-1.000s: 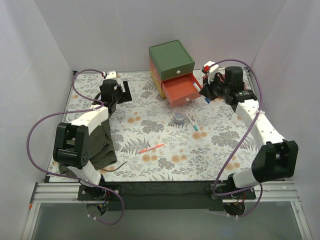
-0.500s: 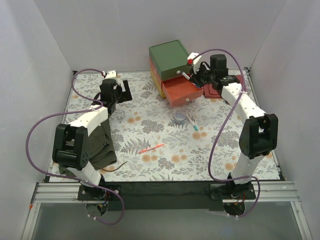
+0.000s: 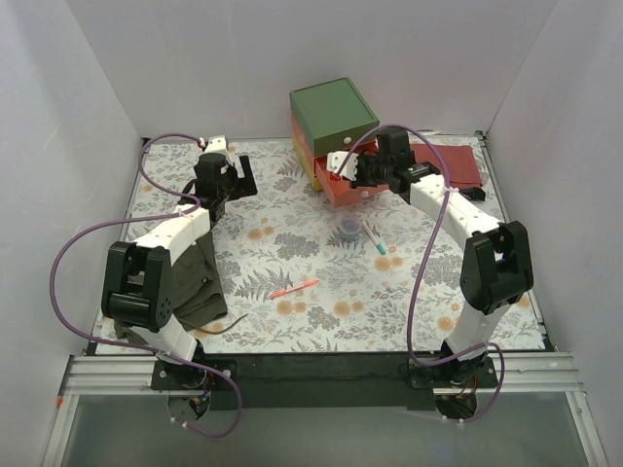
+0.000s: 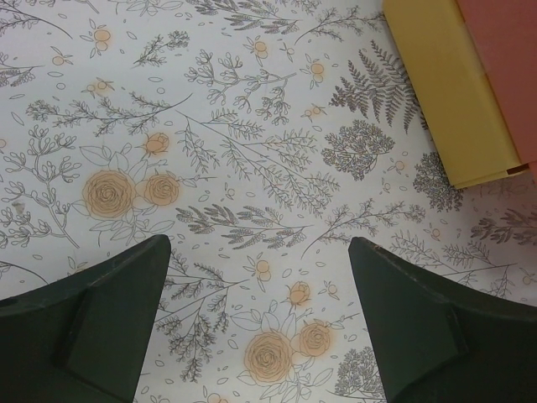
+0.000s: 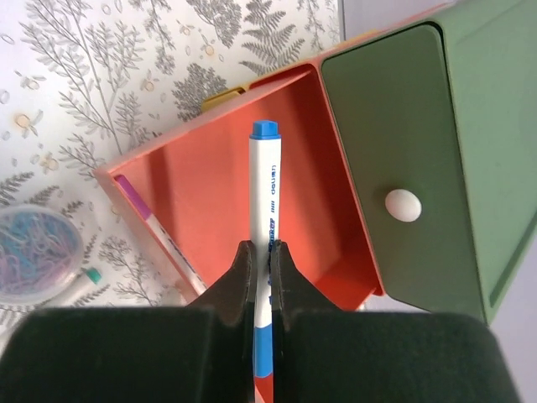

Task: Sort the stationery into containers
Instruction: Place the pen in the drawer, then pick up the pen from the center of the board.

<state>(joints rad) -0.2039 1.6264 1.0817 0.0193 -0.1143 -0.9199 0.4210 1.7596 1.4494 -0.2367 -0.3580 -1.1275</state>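
Right tool point(image 5: 262, 252) pinches white pen point(image 5: 267, 176) above open red drawer point(image 5: 210, 201) at 12 o'clock, likely for dropping in; left tool point(image 4: 256, 252) spread, idle at 10.

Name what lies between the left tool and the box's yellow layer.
Only bare flowered cover between left tool and yellow layer, seen in left wrist view.

Desk point(image 3: 282, 248), floral-print surface. Far edge, centre: cube-shaped box of green, salmon-red and yellow drawers point(image 3: 333, 112). Far right corner: folded red cloth point(image 3: 458, 165). Left edge: olive-green cloth point(image 3: 200, 277). Middle: small clear round tub of coloured clips or bands, white teal-tipped pen point(image 3: 373, 236) just beside it. Slim pink pen point(image 3: 295, 288) lies nearer the near edge.
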